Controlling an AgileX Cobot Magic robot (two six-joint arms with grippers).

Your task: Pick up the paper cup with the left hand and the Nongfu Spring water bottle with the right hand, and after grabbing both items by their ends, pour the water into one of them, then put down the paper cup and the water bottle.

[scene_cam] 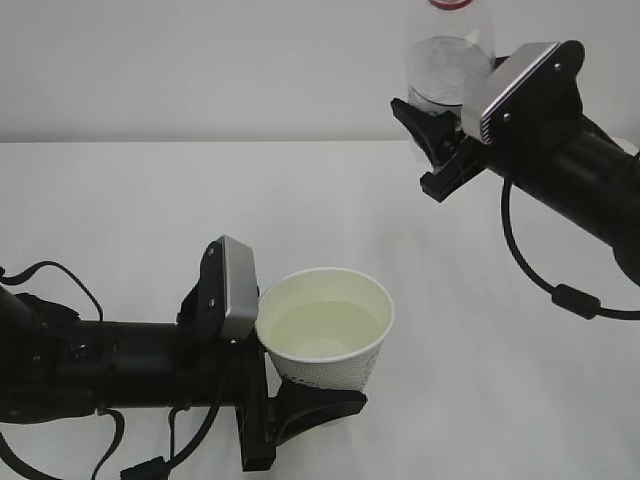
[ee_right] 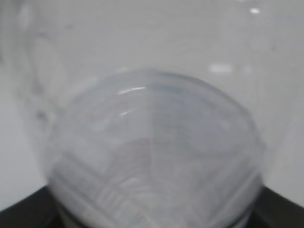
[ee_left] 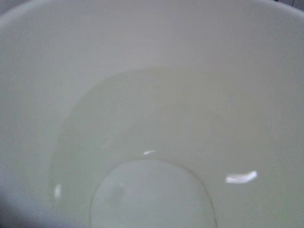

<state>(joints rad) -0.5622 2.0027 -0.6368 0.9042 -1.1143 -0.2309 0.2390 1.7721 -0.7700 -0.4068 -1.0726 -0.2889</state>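
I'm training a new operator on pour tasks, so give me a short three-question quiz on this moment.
1. True or false: the small white tapered paper cup held by the left gripper is dry inside.
2. Which gripper holds the clear ribbed plastic bottle? A) left B) right C) neither
3. Fill in: in the exterior view the bottle is up and to the ___ of the cup.

Key:
1. False. Clear liquid lies in the cup's bottom.
2. B. The right gripper is closed around the bottle's lower part, up in the air.
3. Right. The bottle is not above the cup's mouth.
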